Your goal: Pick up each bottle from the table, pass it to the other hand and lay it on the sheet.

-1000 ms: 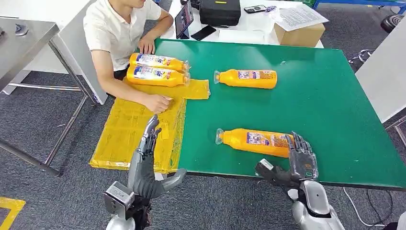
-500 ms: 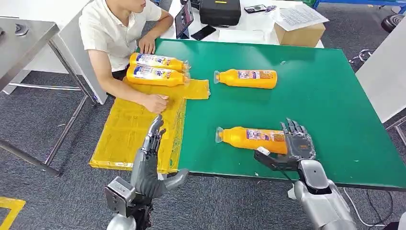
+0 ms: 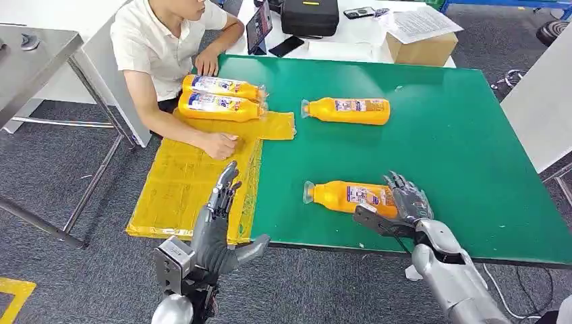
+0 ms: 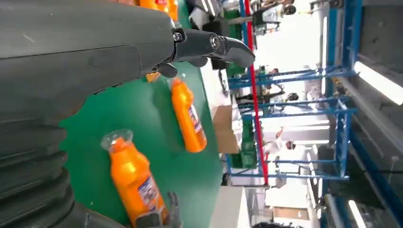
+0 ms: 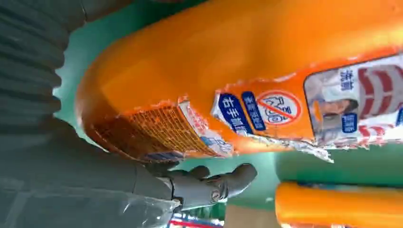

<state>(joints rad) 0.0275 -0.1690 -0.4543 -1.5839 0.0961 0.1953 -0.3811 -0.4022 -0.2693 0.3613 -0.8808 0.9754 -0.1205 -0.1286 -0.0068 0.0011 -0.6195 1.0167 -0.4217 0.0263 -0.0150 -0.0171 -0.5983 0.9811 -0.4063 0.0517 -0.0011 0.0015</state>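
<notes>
Bottles were orange with blue-white-red labels and clear caps, the near bottle (image 3: 351,197) and far bottle (image 3: 351,110) on a green table (image 3: 459,135), the sheet (image 3: 182,182) translucent yellow, both hands dark grey on silver arms, the person's shirt (image 3: 152,40) white.

The left hand (image 4: 95,52), fingers (image 4: 214,45) stretched out and holding nothing, hovers over the yellow sheet beside the green tabletop (image 4: 147,128) where two orange bottles lie, near one (image 4: 135,183) and far one (image 4: 188,116).

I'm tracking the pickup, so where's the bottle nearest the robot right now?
In the head view the near bottle lies on the green table toward its front edge, its base at the right hand.
</notes>
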